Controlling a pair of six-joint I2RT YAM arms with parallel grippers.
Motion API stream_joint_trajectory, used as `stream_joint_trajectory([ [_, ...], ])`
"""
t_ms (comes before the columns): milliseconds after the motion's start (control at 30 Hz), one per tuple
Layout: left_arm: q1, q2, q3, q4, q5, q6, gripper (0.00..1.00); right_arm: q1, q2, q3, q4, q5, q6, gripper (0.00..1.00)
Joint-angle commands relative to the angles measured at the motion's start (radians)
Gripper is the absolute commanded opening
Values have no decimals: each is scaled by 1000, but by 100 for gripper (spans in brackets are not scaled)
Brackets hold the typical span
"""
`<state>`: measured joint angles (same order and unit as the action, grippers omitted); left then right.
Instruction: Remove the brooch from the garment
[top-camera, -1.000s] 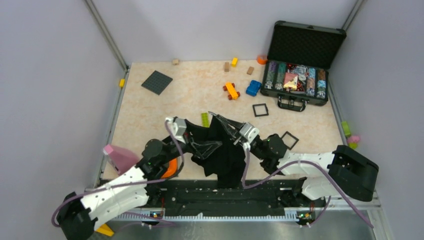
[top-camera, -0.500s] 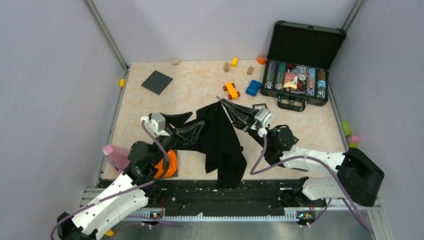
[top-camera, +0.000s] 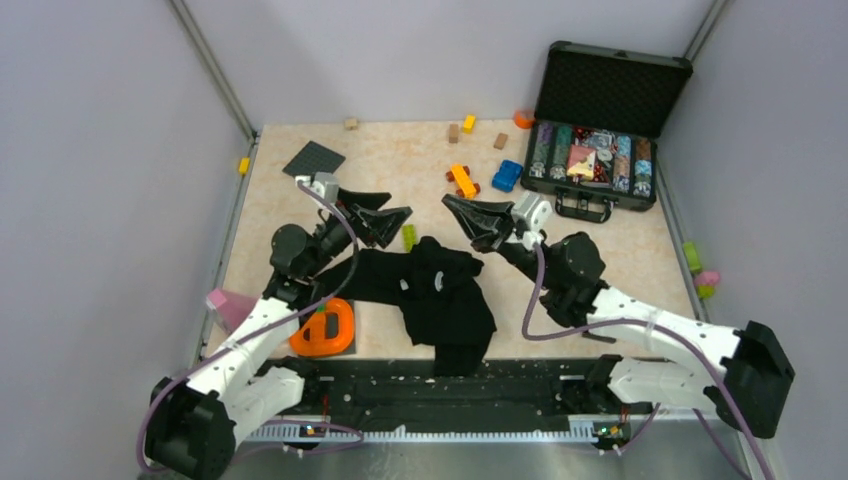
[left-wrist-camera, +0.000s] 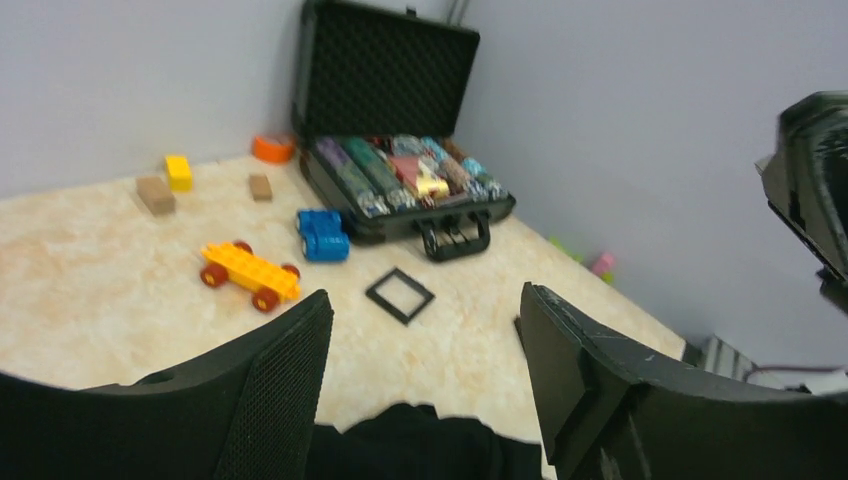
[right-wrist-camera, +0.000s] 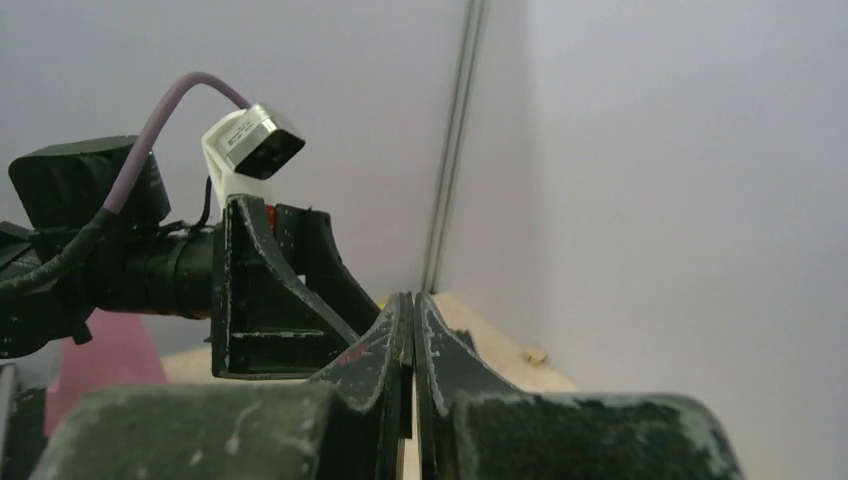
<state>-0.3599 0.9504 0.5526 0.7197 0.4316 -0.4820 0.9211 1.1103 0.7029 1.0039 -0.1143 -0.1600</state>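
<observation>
The black garment (top-camera: 435, 295) lies crumpled on the table between the two arms. A tiny pale spot (top-camera: 437, 283) on its middle may be the brooch; it is too small to be sure. My left gripper (top-camera: 398, 208) is open and empty, raised just beyond the cloth's far left edge. In the left wrist view the gripper (left-wrist-camera: 425, 310) is open, with the cloth's edge (left-wrist-camera: 420, 445) below its fingers. My right gripper (top-camera: 447, 203) is shut, raised beyond the cloth's far edge and pointing left. In the right wrist view the gripper (right-wrist-camera: 412, 296) has its jaws pressed together, with nothing visible between them.
An open case of poker chips (top-camera: 598, 165) stands at the back right. A black square frame (top-camera: 521, 220), a yellow toy car (top-camera: 462, 181), a blue car (top-camera: 507, 176) and a green brick (top-camera: 409, 237) lie beyond the cloth. An orange object (top-camera: 325, 330) and a pink one (top-camera: 228, 308) sit near left.
Only the right gripper held the garment up before. Now it has dropped onto the table, and both grippers have moved up and away toward the far side, the left one open.
</observation>
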Motion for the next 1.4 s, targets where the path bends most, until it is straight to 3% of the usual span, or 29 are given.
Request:
stream_joint_trajectory([
  [0,0,-17,10,-215,134,47,74,-8,-132,33,-510,148,110,7],
  [100,-24,-41,9,-430,111,52,89,-8,-199,26,-823,208,223,43],
  [167,-50,-95,-10,-513,43,13,98,-8,-233,21,-969,249,309,60],
  [333,-143,-178,-75,-561,-30,-79,96,-10,-212,43,-1165,225,454,76],
  [500,-264,-79,-17,-612,-89,-33,81,-9,-104,31,-1168,249,452,74],
  [767,-304,170,179,-848,-91,-29,67,-13,-109,-149,-875,241,455,66],
  [900,-307,215,201,-845,-90,-40,54,-15,-131,-230,-763,204,467,61],
  [967,-309,228,210,-849,-87,-38,43,-16,-112,-232,-765,206,467,60],
  [1167,-324,260,247,-914,-83,-30,47,-15,-70,-247,-707,183,464,58],
  [1367,-328,301,254,-890,-90,-48,40,-16,-47,-242,-683,143,458,44],
])
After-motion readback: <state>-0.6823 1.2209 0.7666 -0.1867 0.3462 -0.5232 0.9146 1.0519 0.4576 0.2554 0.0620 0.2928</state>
